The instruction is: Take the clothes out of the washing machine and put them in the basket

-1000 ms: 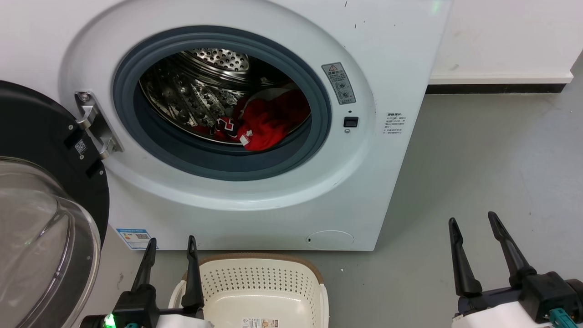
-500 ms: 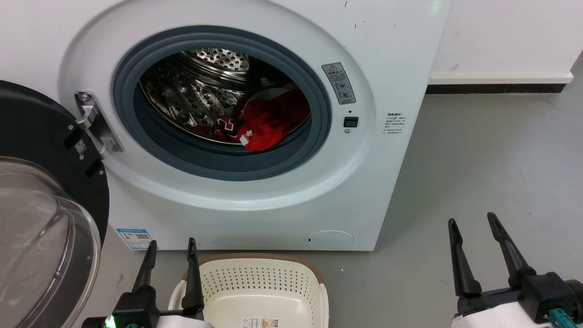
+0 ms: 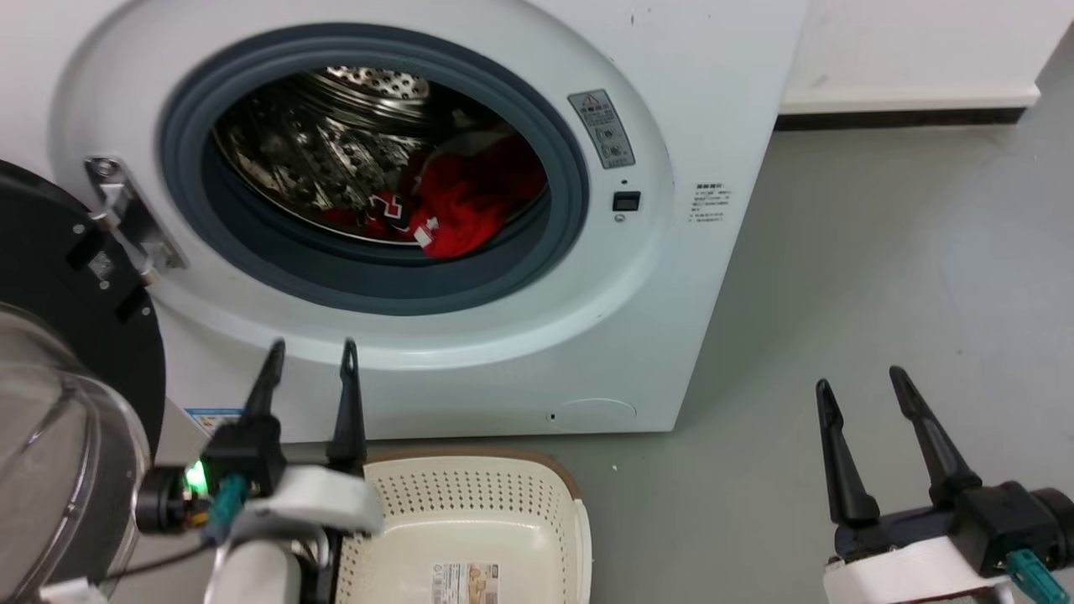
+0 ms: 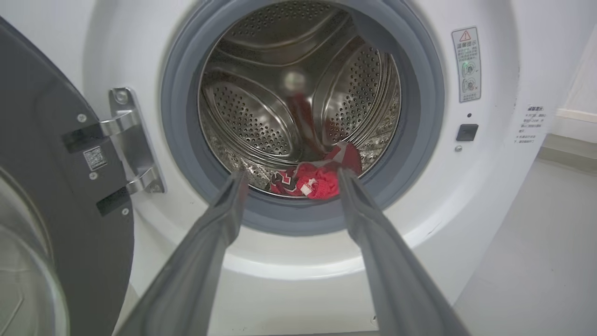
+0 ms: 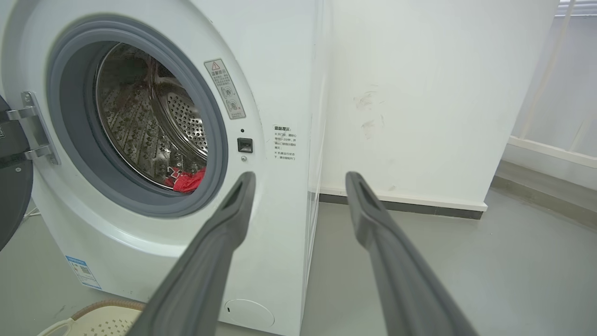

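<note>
I see the washer [image 3: 713, 84] with its door [image 3: 50, 277] swung open to my left on a metal hinge [image 3: 126, 214]. The clothes [image 3: 470, 201] lie at the bottom of the drum [image 3: 319, 143], towards its right side, just behind the grey ring [image 3: 570, 168]. They are a red heap with white trim and a black-and-white figure that looks like a 2.

The basket [image 3: 470, 512] stands on the floor [image 3: 839, 294] just in front of the washer. It holds no clothes, and a printed tag [image 3: 466, 581] on its bottom is too small for me to read.

My left gripper [image 3: 312, 346] hangs above the basket's left rim. Its fingers are a fair way apart with nothing between them, and in the left wrist view they frame the clothes. My right gripper [image 3: 859, 377] is over the floor, well right of the washer, also spread and empty.

For writing, a grey sticker [image 3: 602, 127] right of the ring carries a red warning triangle above two round pictograms. Below it are the black latch [image 3: 625, 201] and a notice [image 3: 710, 204] in small Chinese print I can't make out. A blue-edged label [image 3: 210, 417] sits low on the washer's front at the left, its text unreadable.
</note>
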You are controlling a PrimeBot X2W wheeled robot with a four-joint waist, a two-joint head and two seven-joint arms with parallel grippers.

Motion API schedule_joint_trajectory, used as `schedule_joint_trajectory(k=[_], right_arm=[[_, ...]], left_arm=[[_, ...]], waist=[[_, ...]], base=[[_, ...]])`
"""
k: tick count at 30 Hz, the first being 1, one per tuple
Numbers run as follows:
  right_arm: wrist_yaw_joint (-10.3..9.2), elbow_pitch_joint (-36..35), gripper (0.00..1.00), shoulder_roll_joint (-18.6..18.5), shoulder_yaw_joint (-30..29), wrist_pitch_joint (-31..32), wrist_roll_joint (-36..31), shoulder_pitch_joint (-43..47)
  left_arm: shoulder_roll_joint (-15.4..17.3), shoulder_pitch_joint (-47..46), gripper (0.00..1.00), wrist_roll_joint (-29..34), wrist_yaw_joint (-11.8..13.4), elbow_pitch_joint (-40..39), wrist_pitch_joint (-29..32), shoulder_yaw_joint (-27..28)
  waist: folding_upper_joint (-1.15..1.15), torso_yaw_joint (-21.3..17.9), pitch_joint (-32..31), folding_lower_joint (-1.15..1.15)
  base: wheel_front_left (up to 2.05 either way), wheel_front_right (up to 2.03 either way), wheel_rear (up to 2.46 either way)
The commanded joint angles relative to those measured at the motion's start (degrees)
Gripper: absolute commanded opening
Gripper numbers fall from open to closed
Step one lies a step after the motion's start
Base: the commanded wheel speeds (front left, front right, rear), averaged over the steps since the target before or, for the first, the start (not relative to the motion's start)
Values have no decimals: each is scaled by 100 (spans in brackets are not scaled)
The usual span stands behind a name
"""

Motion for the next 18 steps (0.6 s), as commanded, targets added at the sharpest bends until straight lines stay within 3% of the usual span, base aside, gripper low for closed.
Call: schedule_joint_trajectory(k=[1,9,18], right_arm=[[-4,-31,100,7,-7,-14,-29,-129],[-4,-135,100,9,-32,-14,44,-591],[-4,-186,100,10,-43,-14,242,-1030]], left_arm=[[79,-292,100,44,-57,132,-16,59],[473,-1964,100,180,-252,1224,-16,166],[913,-3801,100,343,-465,2718,32,-71]], waist=[[0,-142,195,0],[0,-555,951,0],[0,-910,1719,0]], base=[[0,0,0],[0,0,0],[0,0,0]])
